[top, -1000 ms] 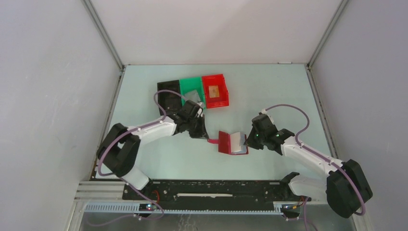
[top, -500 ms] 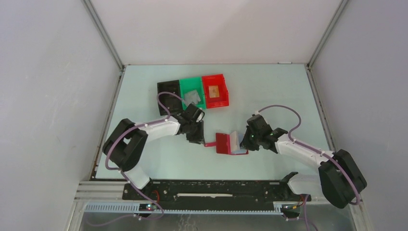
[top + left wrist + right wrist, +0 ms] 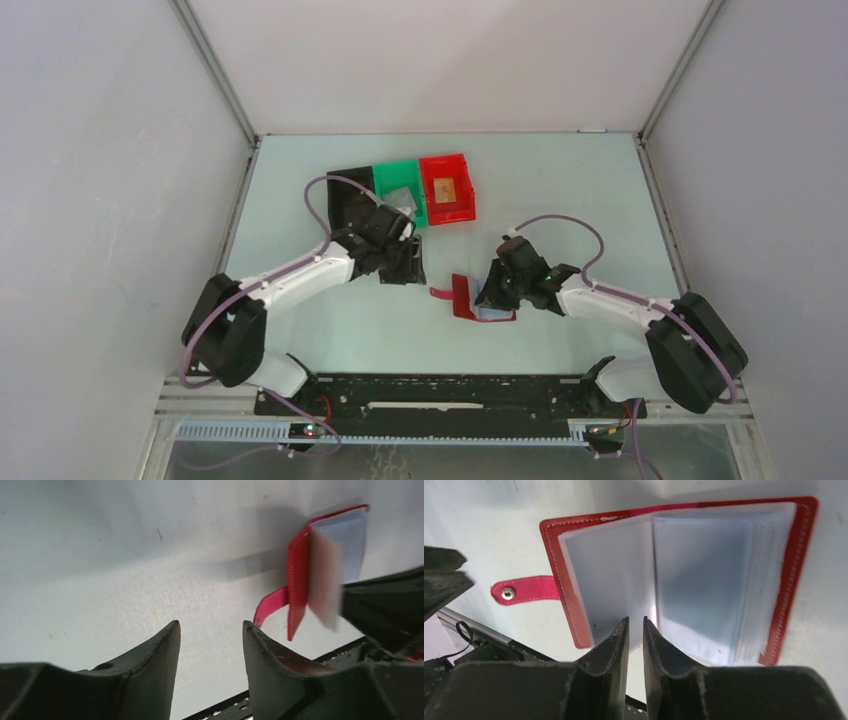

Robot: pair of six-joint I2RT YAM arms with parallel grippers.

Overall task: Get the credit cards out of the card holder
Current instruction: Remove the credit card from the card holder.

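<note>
Card holder (image 3: pixel 684 580) open beneath right hand (image 3: pixel 635 622), barely parted, empty; left hand (image 3: pixel 210 630) beside it, half open, empty. Pinch inside one sleeve (image 3: pixel 609 575) only.

I've got three bins in a row at the upper middle of the overhead view, black bin (image 3: pixel 347 187), green bin (image 3: pixel 398 192) and red bin (image 3: pixel 447 187), walling off the far side just beyond my left gripper (image 3: pixel 404 266). At centre frame the open card holder (image 3: pixel 466 298) has one cover standing up. My right gripper (image 3: pixel 492 297) crowds its right side. The table (image 3: pixel 570 190) is bare at the upper right and lower left. The strap tab (image 3: pixel 440 293) juts left, apart from the left gripper.
</note>
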